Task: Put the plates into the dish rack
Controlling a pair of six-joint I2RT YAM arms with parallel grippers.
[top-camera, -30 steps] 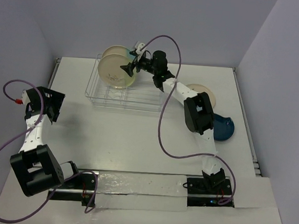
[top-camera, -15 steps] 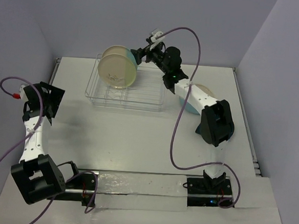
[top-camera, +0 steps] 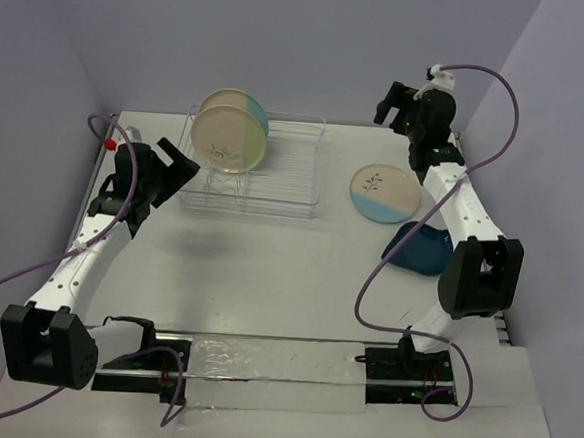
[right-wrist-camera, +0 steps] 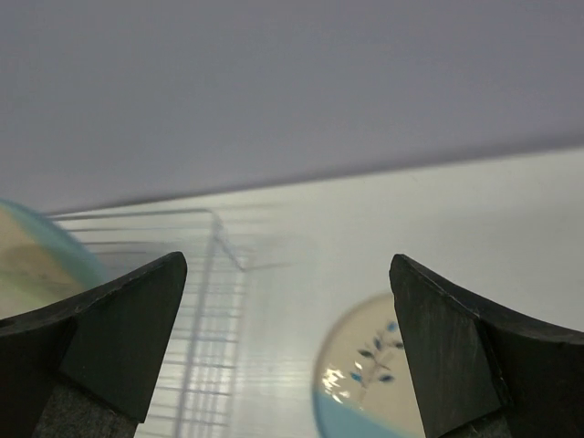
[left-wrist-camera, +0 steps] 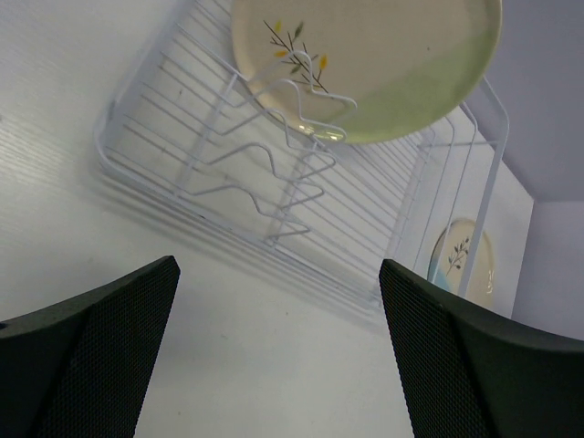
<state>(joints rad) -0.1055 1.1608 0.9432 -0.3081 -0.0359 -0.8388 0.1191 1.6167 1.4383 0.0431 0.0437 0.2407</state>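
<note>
**A:** Where are the plates?

**B:** Two stand on edge in the rack (top-camera: 285, 173), at the end just ahead of the left pincer (top-camera: 179, 161). The cream-and-green plate (top-camera: 227, 139) faces that pincer, and a blue-edged plate (top-camera: 257, 111) stands right behind it. The other two are not loaded. The sprig plate (top-camera: 384, 193) lies flat on the table (top-camera: 269, 268), below the right pincer (top-camera: 390, 104) and a little toward its arm's base. The dark blue plate (top-camera: 422, 250) is farther back along that arm, close against it.

**A:** And the pincers?

**B:** Both have their jaws wide apart and hold nothing. The right one hangs high, near the back wall.

**A:** What could go wrong?

**B:** I'd say the sprig plate is the likely next pick. It lies flat, so a jaw has to get under its rim. If the pincer comes down too steeply, the plate could skid away or slip out once lifted.

**A:** And the dark one?

**B:** It sits so near the right arm that a swing of the arm might knock it toward the table's edge.

**A:** Is the rack a worry?

**B:** It's light wire. A nudge from the left pincer, or a plate pushed hard into a slot, could shift it and topple the two standing plates.
</note>
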